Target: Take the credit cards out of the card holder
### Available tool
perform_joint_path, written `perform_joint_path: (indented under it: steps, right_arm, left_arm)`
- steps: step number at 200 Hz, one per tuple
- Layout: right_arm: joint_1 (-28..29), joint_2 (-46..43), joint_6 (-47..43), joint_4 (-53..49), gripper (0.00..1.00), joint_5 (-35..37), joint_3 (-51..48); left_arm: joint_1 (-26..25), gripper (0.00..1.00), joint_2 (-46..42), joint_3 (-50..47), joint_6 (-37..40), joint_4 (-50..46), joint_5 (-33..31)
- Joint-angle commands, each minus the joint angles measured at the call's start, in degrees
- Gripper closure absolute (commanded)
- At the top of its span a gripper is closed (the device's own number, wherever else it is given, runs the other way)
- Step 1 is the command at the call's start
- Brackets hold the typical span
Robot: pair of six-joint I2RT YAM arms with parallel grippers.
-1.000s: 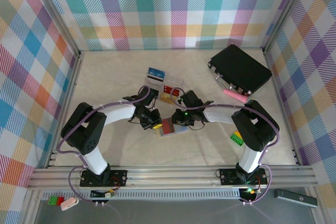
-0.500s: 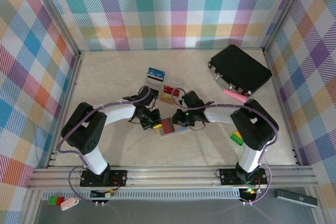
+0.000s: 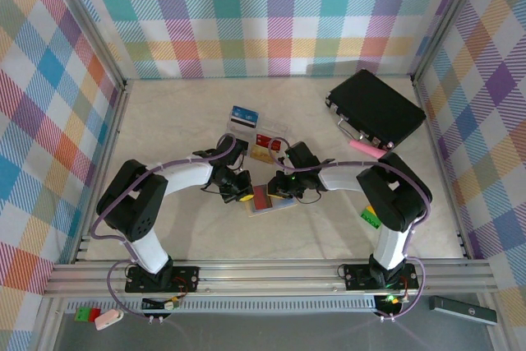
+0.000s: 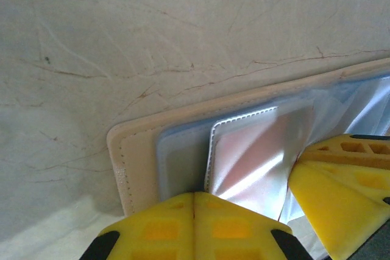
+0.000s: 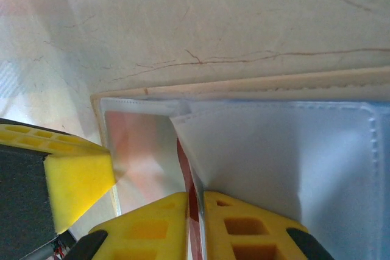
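Observation:
The card holder lies open on the table between my two grippers, its pale cover under clear sleeves. A dark red credit card stands on edge between the sleeves. My right gripper is part open around this card's edge together with a sleeve page. My left gripper is shut, fingertips together, resting on the holder's left panel beside a shiny sleeve. From above, the left gripper and the right gripper nearly touch over the holder.
A clear compartmented tray with cards stands just behind the holder, with a blue card beyond it. A black case and a pink object lie at the back right. Green and yellow bricks sit by the right arm.
The left gripper has closed the last bit. The right gripper has shifted slightly left over the holder. The holder has hardly moved.

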Motion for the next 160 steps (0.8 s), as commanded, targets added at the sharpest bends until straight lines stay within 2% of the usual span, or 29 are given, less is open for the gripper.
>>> perform_joint_path:
  steps: [1,94,133,160]
  right_arm:
    - [0.22,2.1,-0.35,-0.76,0.85,-1.33,0.5]
    - [0.17,-0.61,-0.88,-1.08,0.92,0.87,-0.25]
    - [0.17,-0.61,-1.04,-0.75,0.95,0.63,-0.49]
    - [0.17,-0.69,-0.95,-0.37,0.95,0.46,-0.65]
  left_arm:
    - [-0.47,0.94,3.44,-0.96,1.06,-3.0,-2.06]
    - [-0.51,0.94,0.91,0.61,1.76,-5.45,-3.47]
    - [-0.6,0.91,-3.18,1.82,1.75,-3.95,-0.7]
    - [-0.86,0.9,-2.88,2.03,1.51,-2.14,1.2]
